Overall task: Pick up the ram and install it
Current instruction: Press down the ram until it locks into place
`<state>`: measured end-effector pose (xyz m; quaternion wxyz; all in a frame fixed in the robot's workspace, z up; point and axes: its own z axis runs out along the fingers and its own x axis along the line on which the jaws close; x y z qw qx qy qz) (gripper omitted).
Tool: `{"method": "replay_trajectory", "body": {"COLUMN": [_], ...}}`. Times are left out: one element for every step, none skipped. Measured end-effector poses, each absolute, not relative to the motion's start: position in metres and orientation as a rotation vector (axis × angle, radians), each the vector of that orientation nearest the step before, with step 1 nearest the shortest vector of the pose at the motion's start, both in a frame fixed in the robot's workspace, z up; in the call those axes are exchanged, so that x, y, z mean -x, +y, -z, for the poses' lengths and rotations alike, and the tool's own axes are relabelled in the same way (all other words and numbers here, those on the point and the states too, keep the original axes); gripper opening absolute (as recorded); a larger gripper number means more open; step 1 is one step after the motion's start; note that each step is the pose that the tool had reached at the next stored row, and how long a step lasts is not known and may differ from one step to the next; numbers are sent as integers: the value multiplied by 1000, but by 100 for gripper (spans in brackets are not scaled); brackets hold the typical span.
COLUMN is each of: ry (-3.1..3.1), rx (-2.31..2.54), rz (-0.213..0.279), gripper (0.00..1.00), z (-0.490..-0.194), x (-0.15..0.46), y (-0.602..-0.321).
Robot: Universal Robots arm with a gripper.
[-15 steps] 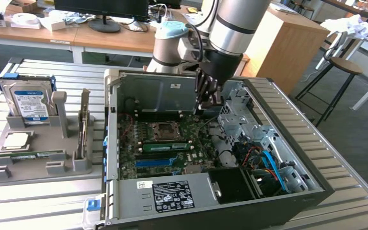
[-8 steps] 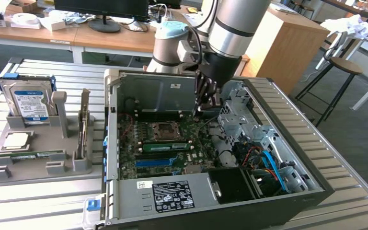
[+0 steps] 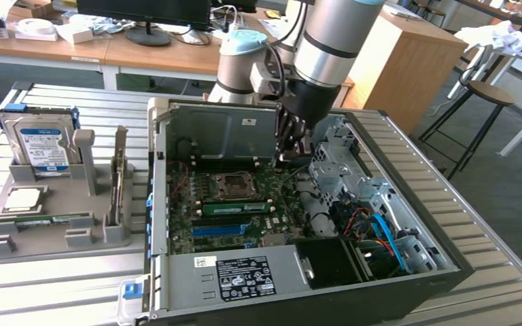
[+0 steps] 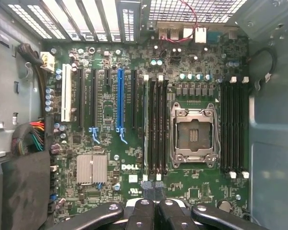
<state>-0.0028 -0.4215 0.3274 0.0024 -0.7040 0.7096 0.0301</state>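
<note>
Hovering above open PC case (image 3: 442,272), gripper (image 3: 295,151) fingers pressed together, holding nothing. Ram (image 3: 234,206) stands edge-up in motherboard slot beside bare CPU socket (image 3: 229,183). Looks seated, so install judged nearly done.

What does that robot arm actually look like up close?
The arm is a thick silver-grey tube with black rings and a pale blue cap on its joint; a black cable loops alongside. Its gripper is black, with silver screws.
</note>
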Motion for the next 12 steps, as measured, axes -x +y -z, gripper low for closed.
{"method": "replay_trajectory", "body": {"ry": [2226,2226,2226,2226,2226,2226,2226,2226,2226,2226,2226,2226], "rx": [2208,2208,2208,2208,2208,2208,2208,2208,2208,2208,2208,2208], "rz": [-94,-94,-94,-94,-94,-94,-94,-94,-94,-94,-94,-94], "gripper": [10,10,10,10,10,10,10,10,10,10,10,10], "z": [-326,-325,-324,-323,-322,-321,-320,-319,-318,-317,-316,-315], "x": [3,3,3,3,3,3,3,3,3,3,3,3], "y": [-421,-421,-421,-421,-421,-421,-421,-421,-421,-421,-421,-421]}}
